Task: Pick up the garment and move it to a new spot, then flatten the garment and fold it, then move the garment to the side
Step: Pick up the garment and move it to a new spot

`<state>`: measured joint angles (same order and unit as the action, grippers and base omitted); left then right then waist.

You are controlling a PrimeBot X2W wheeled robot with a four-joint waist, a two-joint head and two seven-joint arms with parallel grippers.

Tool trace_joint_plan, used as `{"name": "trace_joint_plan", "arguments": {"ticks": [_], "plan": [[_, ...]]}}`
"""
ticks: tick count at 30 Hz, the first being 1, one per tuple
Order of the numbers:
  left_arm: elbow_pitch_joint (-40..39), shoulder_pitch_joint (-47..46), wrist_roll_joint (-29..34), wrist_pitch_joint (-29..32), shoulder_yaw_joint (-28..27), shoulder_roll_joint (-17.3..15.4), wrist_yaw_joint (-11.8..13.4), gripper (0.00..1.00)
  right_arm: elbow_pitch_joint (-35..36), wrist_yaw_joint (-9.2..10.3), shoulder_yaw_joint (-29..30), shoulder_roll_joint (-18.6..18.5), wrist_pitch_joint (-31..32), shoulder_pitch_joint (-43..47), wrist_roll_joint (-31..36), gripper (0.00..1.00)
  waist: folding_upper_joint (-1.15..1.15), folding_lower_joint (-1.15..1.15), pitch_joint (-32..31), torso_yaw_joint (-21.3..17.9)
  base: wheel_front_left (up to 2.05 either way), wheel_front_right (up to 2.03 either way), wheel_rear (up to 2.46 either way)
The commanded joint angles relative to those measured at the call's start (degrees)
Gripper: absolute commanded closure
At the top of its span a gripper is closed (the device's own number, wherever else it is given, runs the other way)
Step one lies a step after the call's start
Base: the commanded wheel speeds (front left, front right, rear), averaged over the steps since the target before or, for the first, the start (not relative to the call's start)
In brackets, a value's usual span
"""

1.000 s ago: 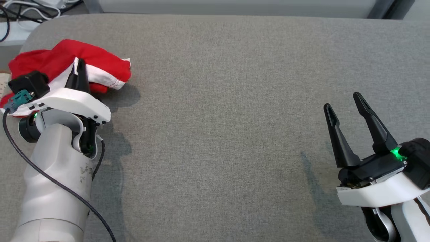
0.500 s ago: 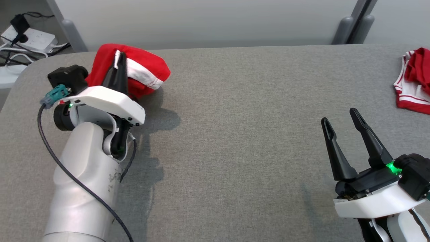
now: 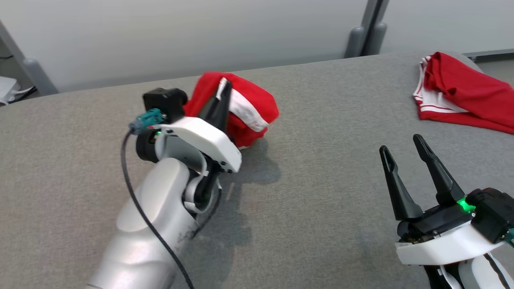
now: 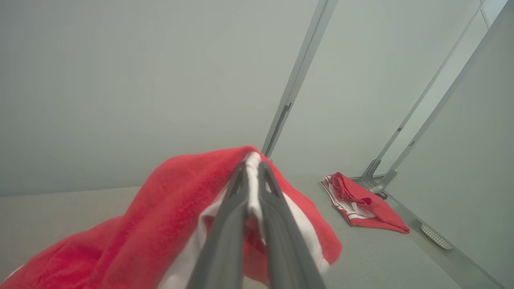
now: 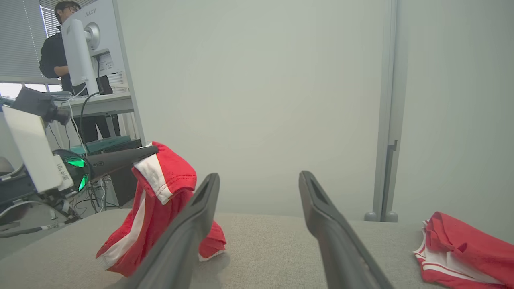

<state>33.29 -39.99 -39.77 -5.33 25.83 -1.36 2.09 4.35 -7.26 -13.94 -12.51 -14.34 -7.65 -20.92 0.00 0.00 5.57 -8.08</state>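
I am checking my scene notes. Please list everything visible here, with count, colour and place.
held garment: one, red with white bands, hanging from the left gripper over the table's far middle-left
second garment: one, red with white trim, lying folded at the table's far right
table: one, grey cloth top, under both garments
wall: one, pale grey, behind the table
monitor: one, white, on a desk beyond the table's left end
person: one, dark top, behind the monitor
left gripper: one, dark fingers, shut on the held garment
right gripper: one, dark fingers, open and empty, over the table's near right
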Motion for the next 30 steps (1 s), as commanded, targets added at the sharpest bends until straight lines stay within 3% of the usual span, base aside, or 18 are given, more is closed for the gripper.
{"name": "trace_joint_plan", "arguments": {"ticks": [1,12,19,20,21,22,30], "plan": [[-2.08,-0.73,-2.34,-0.48,1.36,-1.53,1.45,1.00,0.96,-0.23,-1.33,-0.28,-0.66,-0.74,-0.37,0.00,0.00,0.00,-0.10,-1.58,0.00,0.00,0.00],[3.51,-2.72,-11.51,-2.32,18.76,-1.53,5.75,1.00,0.64,-0.23,-2.73,0.22,-0.66,-1.76,-0.57,0.00,0.00,0.00,1.66,-5.41,0.00,0.00,0.00],[8.37,-3.85,-17.54,-4.61,27.10,-1.53,6.46,1.00,0.25,-0.23,-3.16,0.49,-0.66,-2.59,-0.73,0.00,0.00,0.00,3.15,-7.02,0.00,0.00,0.00],[8.66,-4.09,-18.50,-4.97,27.93,-1.52,6.43,0.96,0.23,-0.23,-3.12,0.53,-0.66,-2.64,-0.71,0.00,0.00,0.00,3.31,-7.11,0.00,0.00,0.00],[8.91,-4.39,-19.36,-5.39,28.77,-1.52,6.45,0.62,0.21,-0.23,-3.12,0.57,-0.66,-2.66,-0.71,0.00,0.00,0.00,3.45,-7.18,0.00,0.00,0.00],[8.97,-4.68,-20.31,-5.79,29.43,-1.52,6.35,0.02,0.21,-0.23,-3.11,0.59,-0.66,-2.66,-0.72,0.00,0.00,0.00,3.61,-7.22,0.00,0.00,0.00],[7.34,-7.67,-24.55,-9.01,32.47,-1.52,6.33,0.00,-0.46,-0.23,-3.06,0.53,-0.66,-2.09,-0.47,0.00,0.00,0.00,2.69,-5.53,0.00,0.00,0.00]]}}
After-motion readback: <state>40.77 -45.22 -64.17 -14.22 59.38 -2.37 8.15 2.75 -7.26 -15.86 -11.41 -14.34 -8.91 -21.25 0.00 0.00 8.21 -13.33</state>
